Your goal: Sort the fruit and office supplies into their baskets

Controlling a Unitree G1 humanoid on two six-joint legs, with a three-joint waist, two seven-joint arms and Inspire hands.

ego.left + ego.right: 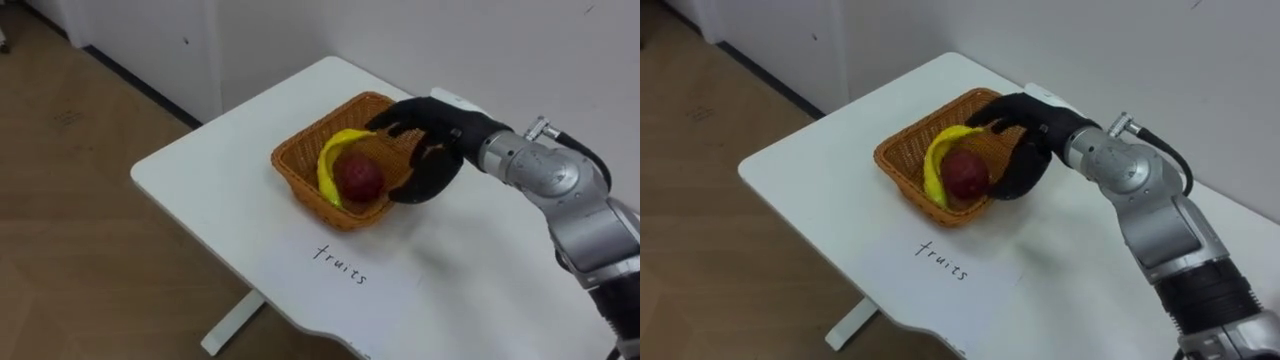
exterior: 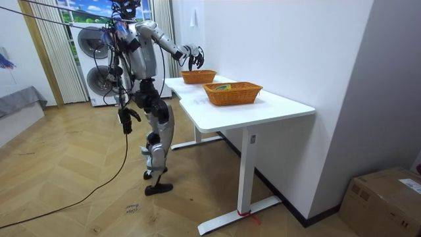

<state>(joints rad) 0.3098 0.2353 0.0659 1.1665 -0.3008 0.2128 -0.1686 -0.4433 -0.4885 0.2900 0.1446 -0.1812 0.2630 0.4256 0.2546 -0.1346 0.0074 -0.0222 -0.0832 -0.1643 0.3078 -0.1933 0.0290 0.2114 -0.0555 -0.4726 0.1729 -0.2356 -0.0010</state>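
One banana [image 1: 328, 162], one red apple [image 1: 360, 178] in the basket [image 1: 297, 178], beneath the right hand [image 1: 436, 150]

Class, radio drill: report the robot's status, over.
Right robot hand open over fruit basket. Banana, red apple inside. Left robot hand down at side. Nothing in the way.

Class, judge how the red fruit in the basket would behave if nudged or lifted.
The red fruit looks round, so it would probably roll if nudged, though the banana and basket wall hem it in. Its smooth skin may be slippery; it looks rigid.
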